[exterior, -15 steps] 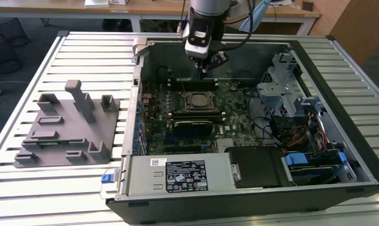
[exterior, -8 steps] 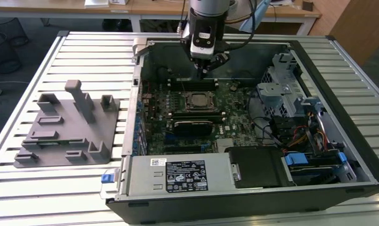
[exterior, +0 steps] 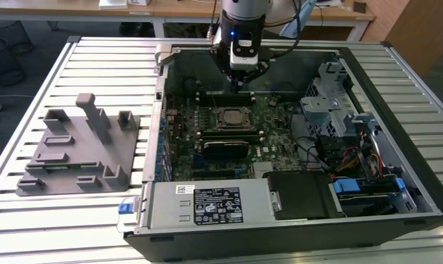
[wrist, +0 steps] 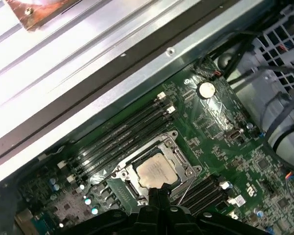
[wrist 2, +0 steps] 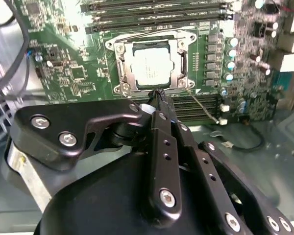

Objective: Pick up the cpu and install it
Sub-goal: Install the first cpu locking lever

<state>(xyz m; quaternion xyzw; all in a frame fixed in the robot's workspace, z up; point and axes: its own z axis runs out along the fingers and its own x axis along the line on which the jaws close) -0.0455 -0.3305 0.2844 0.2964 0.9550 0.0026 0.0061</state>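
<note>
Inside the open computer case (exterior: 280, 237), which lies on its side on the slatted metal tabletop (exterior: 60, 220), the cpu (exterior: 229, 117) sits flat in its socket on the green motherboard (exterior: 276, 129), silver top facing up. In both wrist views the cpu (wrist 2: 149, 66) (wrist: 157, 171) fills the square opening of the socket frame (wrist 2: 119, 61) (wrist: 179, 156), level with it and not tilted. A thin metal lever (wrist 2: 198, 105) runs out beside the frame.

The hand (exterior: 238, 83) hangs above the board, just past the socket on the side of the memory slots (wrist 2: 152, 7), with its tip pointing down. It holds nothing, and its two black fingers are drawn together to a narrow point. In the wrist views that point (wrist 2: 159, 93) (wrist: 154, 190) lies over the socket's edge, next to the cpu; the exterior view shows it raised clear of the board.

At the near end of the case lies a grey power supply box (exterior: 206, 206). On the exterior view's left, a grey moulded fixture (exterior: 74, 159) stands on the tabletop, well apart from the hand.
</note>
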